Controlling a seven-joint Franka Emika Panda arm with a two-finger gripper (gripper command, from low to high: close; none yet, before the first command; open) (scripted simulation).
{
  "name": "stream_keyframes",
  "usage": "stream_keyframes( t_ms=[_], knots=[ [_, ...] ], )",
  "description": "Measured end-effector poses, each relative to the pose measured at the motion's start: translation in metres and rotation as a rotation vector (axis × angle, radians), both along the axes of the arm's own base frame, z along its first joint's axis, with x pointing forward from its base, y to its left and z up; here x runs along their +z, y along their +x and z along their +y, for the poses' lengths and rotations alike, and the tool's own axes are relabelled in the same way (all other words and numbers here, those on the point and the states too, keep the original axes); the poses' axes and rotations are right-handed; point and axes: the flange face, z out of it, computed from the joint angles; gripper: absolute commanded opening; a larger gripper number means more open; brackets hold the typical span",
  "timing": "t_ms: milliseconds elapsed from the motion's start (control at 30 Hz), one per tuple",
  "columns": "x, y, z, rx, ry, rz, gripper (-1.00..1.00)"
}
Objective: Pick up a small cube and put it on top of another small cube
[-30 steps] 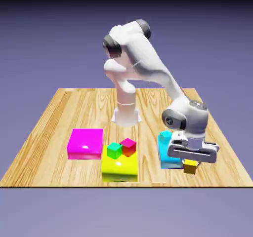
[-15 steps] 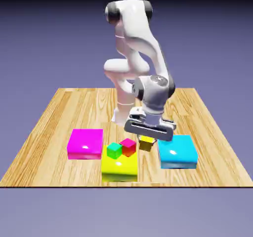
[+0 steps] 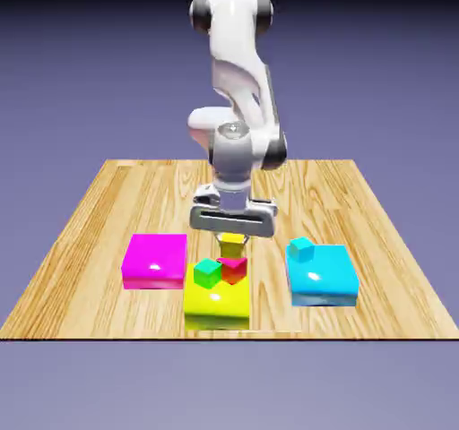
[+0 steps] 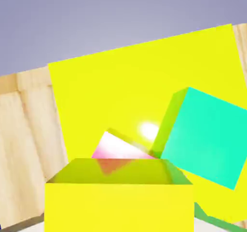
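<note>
The small cube (image 3: 232,239), yellow, sits directly under my gripper (image 3: 232,237) between its fingers, right above the other small cube (image 3: 236,266), the red one. I cannot tell whether the two cubes touch. The red cube stands on the yellow flat block (image 3: 216,307) beside a green small cube (image 3: 207,273). In the hand view the yellow small cube (image 4: 120,197) fills the bottom and hides the fingertips. The red cube's pink top (image 4: 118,150) peeks out just beyond it. Whether the jaws still press the yellow cube does not show.
A magenta flat block (image 3: 155,260) lies at the exterior view's left. A cyan flat block (image 3: 323,276) with a cyan small cube (image 3: 301,250) on it lies at the right. In the hand view the green small cube (image 4: 202,137) sits close to the right.
The gripper carried the yellow small cube from beside the cyan block across to the exterior view's left and now hangs over the red cube. The arm has swung upright.
</note>
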Motion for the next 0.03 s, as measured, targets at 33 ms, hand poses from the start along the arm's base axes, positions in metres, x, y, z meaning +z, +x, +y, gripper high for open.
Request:
stream_keyframes(
  t_ms=[33],
  knots=[
    [0.014, 0.0009, -0.0002, 0.0, -0.001, 0.0, 1.0]
  ],
)
